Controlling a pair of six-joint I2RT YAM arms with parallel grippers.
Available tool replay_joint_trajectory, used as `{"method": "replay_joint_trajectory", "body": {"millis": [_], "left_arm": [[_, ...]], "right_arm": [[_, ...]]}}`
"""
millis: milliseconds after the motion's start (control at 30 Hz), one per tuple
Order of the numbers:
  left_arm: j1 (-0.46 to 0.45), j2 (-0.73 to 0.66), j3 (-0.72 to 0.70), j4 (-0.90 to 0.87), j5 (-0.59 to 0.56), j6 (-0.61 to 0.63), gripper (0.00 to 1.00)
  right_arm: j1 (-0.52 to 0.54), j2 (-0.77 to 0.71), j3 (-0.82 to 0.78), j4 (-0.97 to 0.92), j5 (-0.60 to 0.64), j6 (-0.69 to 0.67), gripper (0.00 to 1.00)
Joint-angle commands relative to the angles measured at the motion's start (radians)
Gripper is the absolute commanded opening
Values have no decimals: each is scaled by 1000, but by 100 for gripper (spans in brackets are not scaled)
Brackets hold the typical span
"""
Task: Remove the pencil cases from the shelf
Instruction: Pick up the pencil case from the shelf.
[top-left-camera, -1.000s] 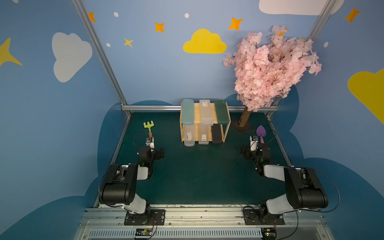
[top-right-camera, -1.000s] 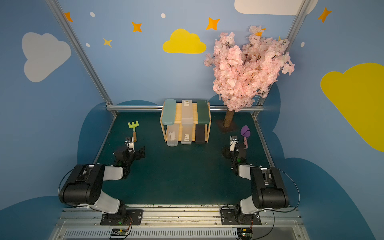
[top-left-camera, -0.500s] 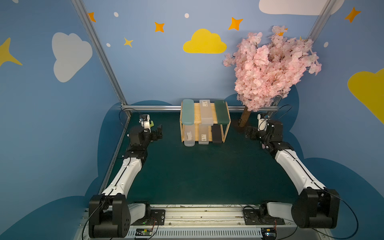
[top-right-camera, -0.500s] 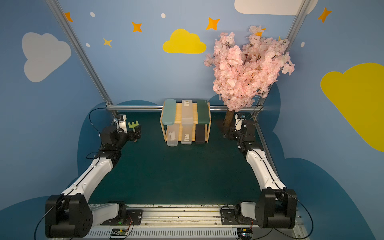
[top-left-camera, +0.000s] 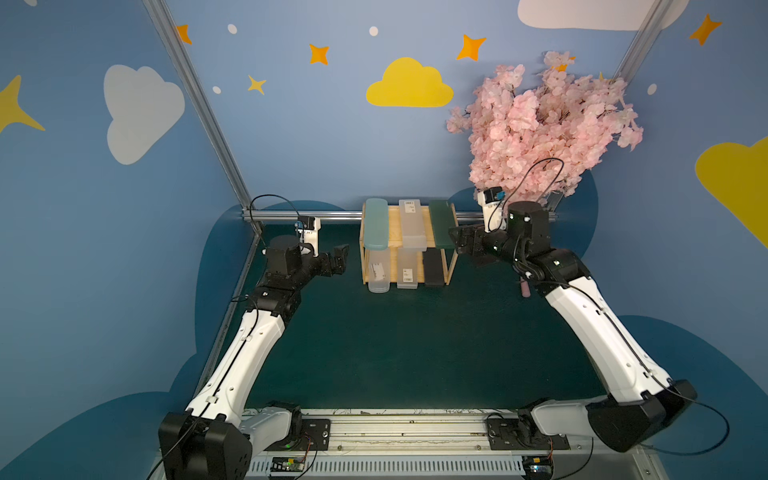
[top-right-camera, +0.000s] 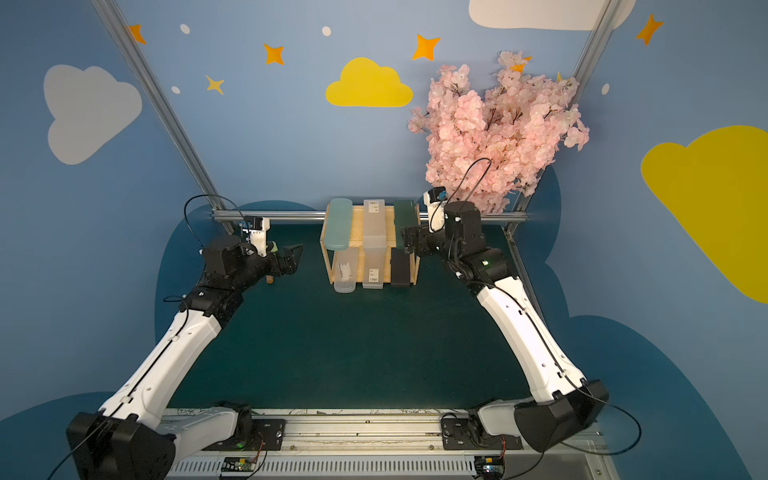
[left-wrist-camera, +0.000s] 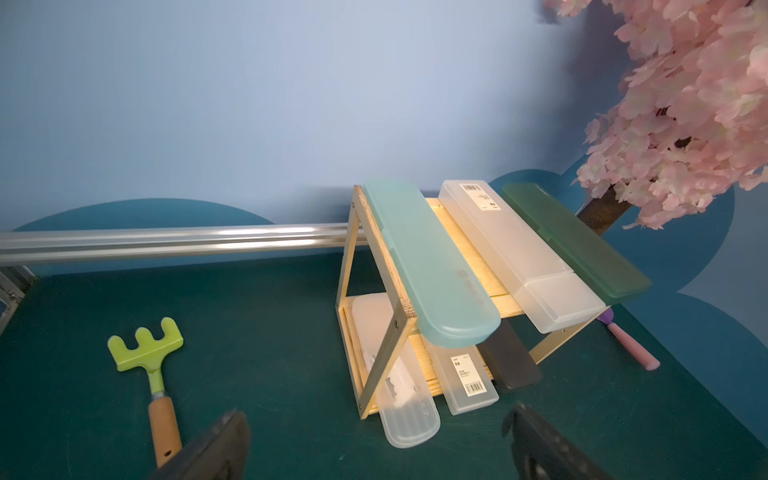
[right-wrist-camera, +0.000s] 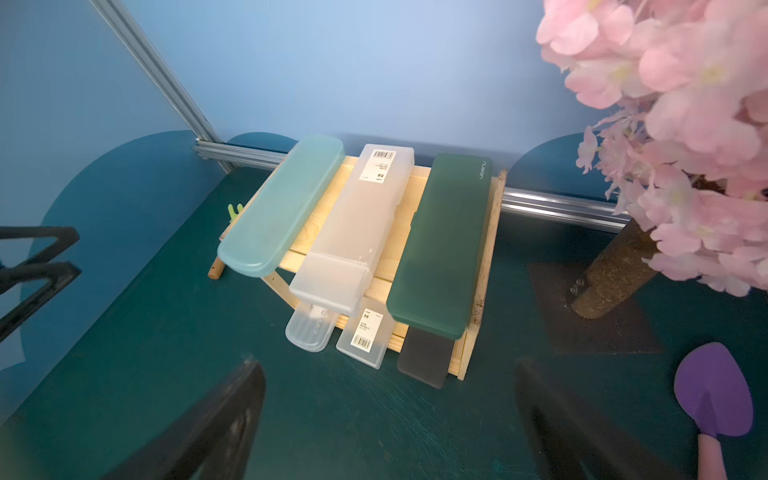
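Observation:
The light wooden shelf (top-left-camera: 394, 226) stands at the back middle of the green table. On its top tier lie three pencil cases: light teal (top-left-camera: 375, 223), frosted (top-left-camera: 412, 224) and dark green (top-left-camera: 440, 224). The lower tier holds a clear rounded one (left-wrist-camera: 407, 399), a frosted labelled one (left-wrist-camera: 467, 378) and a black one (right-wrist-camera: 424, 357). My left gripper (top-left-camera: 338, 259) hovers open just left of the shelf, and in its wrist view (left-wrist-camera: 376, 453) nothing is between the fingers. The right gripper (top-left-camera: 457, 241) is open beside the dark green case's right edge and is empty too (right-wrist-camera: 390, 424).
A green toy rake (left-wrist-camera: 145, 345) lies left of the shelf, under my left arm. A purple toy shovel (right-wrist-camera: 712, 399) lies to the right. The pink blossom tree (top-left-camera: 540, 124) overhangs my right wrist, its trunk (right-wrist-camera: 615, 270) close by. A metal rail (top-left-camera: 307, 215) runs behind.
Both arms have unfolded from near the base and reached forward, ending on either side of the shelf. The grippers stayed open and the cases have not moved.

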Motion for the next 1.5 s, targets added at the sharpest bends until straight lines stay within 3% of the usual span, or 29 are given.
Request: {"method": "replay_joint_trajectory", "body": {"millis": [0,167,467,1167,1467], "left_arm": [[-9,26,21,-52,25,-29,100],[-24,64,38,-72,33,-27,100],[-32,82,37,-75,65,-17,100],[-34,90,28,-112,38,25,100],[-34,86,21,-119,17,29,100]], "right_arm": [[13,145,139,-178,71,37,98],[38,370,399,-306,124,51,98],[49,597,696,-431,207,29,98],[55,691,717,-474,221,44,98],[56,705,712,-482,219,52,93]]}}
